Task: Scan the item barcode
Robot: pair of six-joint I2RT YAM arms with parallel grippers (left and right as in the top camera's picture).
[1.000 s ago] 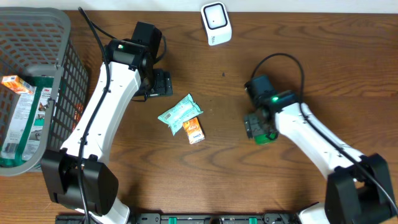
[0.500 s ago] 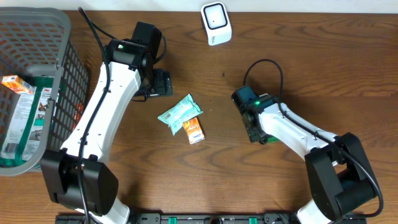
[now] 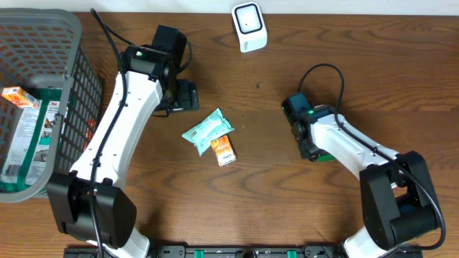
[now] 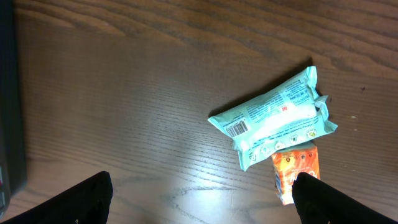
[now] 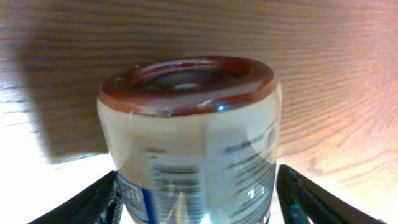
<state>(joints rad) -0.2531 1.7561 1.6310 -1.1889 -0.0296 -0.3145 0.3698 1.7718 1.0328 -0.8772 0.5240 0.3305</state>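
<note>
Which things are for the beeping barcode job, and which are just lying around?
For the job:
- bottle, lying on its side between the fingers of the right gripper
- white scanner

Just lying about for now:
- teal packet
- orange packet, partly under the teal one
- grey basket

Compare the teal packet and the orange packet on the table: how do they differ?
The teal packet is the larger; the orange packet is smaller. The teal packet overlaps the orange packet's edge. The teal packet shows a barcode facing up; none is visible on the orange packet. Both lie flat on the table.
</note>
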